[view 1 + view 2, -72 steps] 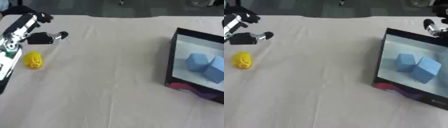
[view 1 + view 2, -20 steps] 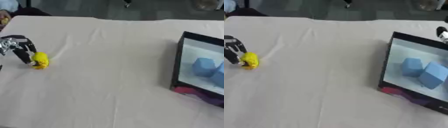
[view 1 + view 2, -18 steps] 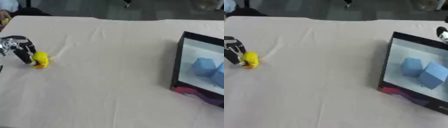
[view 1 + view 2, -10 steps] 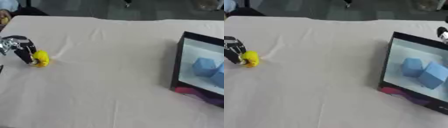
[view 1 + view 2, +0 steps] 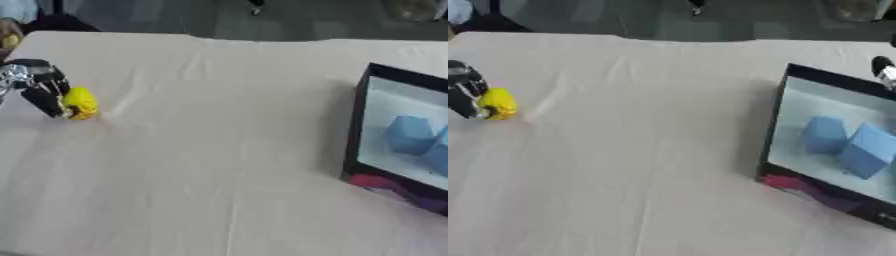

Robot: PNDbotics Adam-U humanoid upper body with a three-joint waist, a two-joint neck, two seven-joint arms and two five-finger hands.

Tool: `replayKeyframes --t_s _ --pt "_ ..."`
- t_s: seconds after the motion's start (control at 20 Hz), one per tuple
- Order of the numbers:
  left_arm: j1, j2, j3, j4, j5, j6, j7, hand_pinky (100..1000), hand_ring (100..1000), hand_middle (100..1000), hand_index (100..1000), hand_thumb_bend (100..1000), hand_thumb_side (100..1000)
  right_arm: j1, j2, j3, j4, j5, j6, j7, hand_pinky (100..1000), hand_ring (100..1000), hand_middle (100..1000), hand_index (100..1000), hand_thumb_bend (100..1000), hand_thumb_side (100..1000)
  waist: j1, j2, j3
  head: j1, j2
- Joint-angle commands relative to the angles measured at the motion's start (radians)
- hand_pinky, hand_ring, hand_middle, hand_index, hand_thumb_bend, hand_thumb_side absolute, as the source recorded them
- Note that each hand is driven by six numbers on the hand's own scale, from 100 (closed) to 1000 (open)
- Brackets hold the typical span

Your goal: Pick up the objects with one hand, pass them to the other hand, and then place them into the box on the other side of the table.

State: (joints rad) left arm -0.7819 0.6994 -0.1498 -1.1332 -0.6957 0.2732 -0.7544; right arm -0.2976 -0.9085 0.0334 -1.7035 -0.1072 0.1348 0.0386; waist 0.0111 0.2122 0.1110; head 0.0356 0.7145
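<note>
The table (image 5: 219, 165) is covered with a pale beige cloth, lightly creased, and takes up most of both views. Beyond its far edge lies a dark floor, too blurred to make out in detail.

On the right side of the table stands a box (image 5: 776, 125) with black walls and a pale interior, its open face turned upwards. Along its lower front wall runs a strip printed in magenta and purple; some small light marks sit near the right end of that strip, but no lettering can be read. No brand or label is legible anywhere in either view.

Inside the box lie two blue blocks: the left blue block (image 5: 825, 134) sits further in, and the right blue block (image 5: 867, 150) lies just beside it, tilted, the two touching or nearly so.

At the far left edge of the table is the left hand (image 5: 35, 85), black with silver parts. Its fingers (image 5: 45, 102) are curled downwards, tips a little above the cloth, and they close against the left flank of the yellow object (image 5: 80, 102). The yellow object is small, rounded and held just above the cloth; its exact kind cannot be told. It is well apart from the box, on the opposite side of the table.

Of the right hand (image 5: 883, 70), only a black-and-white part shows at the right edge, above the box's far wall; I cannot tell how its fingers stand.
</note>
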Motion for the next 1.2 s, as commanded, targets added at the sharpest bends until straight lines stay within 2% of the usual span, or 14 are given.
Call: replayKeyframes --t_s 0.05,0.2,0.65,0.95,1.2 --pt "-0.008 0.051 0.028 -0.06 0.033 0.016 0.023 818 799 660 529 182 100 -0.006 -0.03 -0.012 -0.011 0.0 -0.007 -0.001 992 1000 918 935 193 577 0.0 -0.026 0.002 -0.005 -0.008" --pt "0.002 0.041 0.036 -0.125 0.096 0.025 0.072 804 791 641 522 104 100 -0.01 -0.034 -0.015 -0.028 -0.015 -0.01 -0.005 992 1000 919 936 200 564 -0.003 -0.026 0.003 -0.009 -0.01" --pt "0.033 -0.053 0.002 -0.27 0.271 0.029 0.259 750 769 609 512 100 129 -0.029 -0.045 -0.015 -0.137 -0.064 -0.003 0.004 989 1000 926 943 201 548 -0.015 -0.027 -0.004 -0.029 -0.018" --pt "0.06 -0.155 -0.015 -0.319 0.315 0.027 0.391 737 761 595 509 100 177 -0.038 -0.048 -0.017 -0.216 -0.089 0.0 0.015 987 1000 929 946 200 529 -0.023 -0.025 -0.009 -0.04 -0.029" --pt "0.075 -0.241 -0.033 -0.343 0.299 0.009 0.456 733 759 591 506 100 198 -0.055 -0.051 -0.005 -0.281 -0.099 -0.001 0.039 984 1000 928 944 206 518 -0.03 -0.027 -0.013 -0.054 -0.026"
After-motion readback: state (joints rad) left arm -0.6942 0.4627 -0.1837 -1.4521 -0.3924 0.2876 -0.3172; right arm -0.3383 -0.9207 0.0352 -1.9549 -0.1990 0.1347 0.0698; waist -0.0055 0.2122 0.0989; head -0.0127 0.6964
